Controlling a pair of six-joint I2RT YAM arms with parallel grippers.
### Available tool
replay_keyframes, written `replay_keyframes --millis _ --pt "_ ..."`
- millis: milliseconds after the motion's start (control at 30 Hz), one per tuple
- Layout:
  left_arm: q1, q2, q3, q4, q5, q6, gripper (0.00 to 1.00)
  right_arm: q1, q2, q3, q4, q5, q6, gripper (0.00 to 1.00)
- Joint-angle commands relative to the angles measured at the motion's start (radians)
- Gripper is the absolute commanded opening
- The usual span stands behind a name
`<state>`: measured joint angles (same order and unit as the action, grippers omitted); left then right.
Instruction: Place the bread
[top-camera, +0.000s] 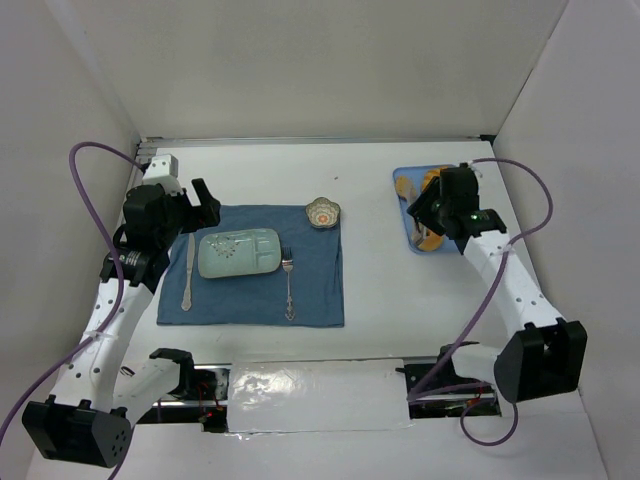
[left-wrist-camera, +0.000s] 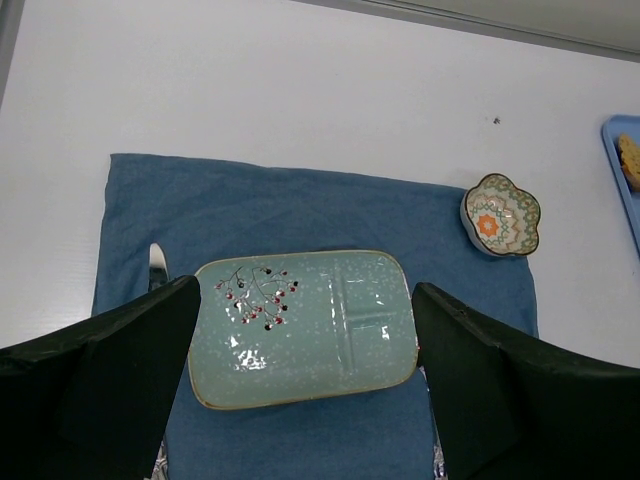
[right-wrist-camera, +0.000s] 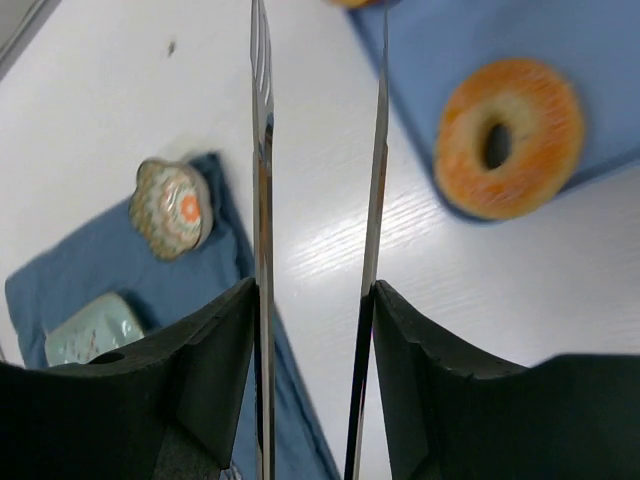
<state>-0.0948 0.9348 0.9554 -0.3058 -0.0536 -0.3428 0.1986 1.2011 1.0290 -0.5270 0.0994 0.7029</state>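
While my left gripper (left-wrist-camera: 305, 300) hangs over the green plate (left-wrist-camera: 370, 340), its jaws are spread wide and hold nothing. The plate sits on a blue cloth (left-wrist-camera: 300, 200), with a knife (top-camera: 189, 270) just beside it on the left and a fork (top-camera: 289, 285) on the right. A little flower bowl (left-wrist-camera: 500, 213) sits at the far right corner of the cloth.

Further right is my right gripper (right-wrist-camera: 315, 290), by the blue tray (right-wrist-camera: 520, 40). Its jaws are pressed on metal tongs (right-wrist-camera: 262, 150), and the tongs are spread apart. I think the bread (top-camera: 404, 185) is the golden lump at the far left of the tray. From my right wrist I see only an orange bit at the top edge, between the tongs, and I cannot tell if they touch it. A donut (right-wrist-camera: 545, 130) lies on the tray too, nearer to me.

The tongs are thin and the bread is round, so it could slip out and fall on the table (top-camera: 380, 290). The tongs could twist in my jaws if I squeeze too softly. I could pinch the donut by mistake, since it looks much the same. On the way to the plate I could knock the little bowl, and my two arms could bump, since my left one hangs right there.
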Motion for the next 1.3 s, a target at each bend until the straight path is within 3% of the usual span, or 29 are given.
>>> replay_keyframes --millis 0,133,633,1267 --pt "0.003 -0.001 0.045 0.036 0.014 0.014 1.00 -0.121 0.035 0.084 0.041 -0.050 -0.077 0.56" --pt "0.003 0.009 0.045 0.036 0.024 0.014 1.00 -0.201 0.104 0.126 0.041 -0.104 -0.124 0.56" --pt "0.003 0.039 0.054 0.027 0.043 0.014 1.00 -0.242 0.253 0.157 0.137 -0.210 -0.163 0.52" --pt "0.003 0.058 0.054 0.027 0.061 0.014 1.00 -0.260 0.310 0.100 0.257 -0.236 -0.057 0.52"
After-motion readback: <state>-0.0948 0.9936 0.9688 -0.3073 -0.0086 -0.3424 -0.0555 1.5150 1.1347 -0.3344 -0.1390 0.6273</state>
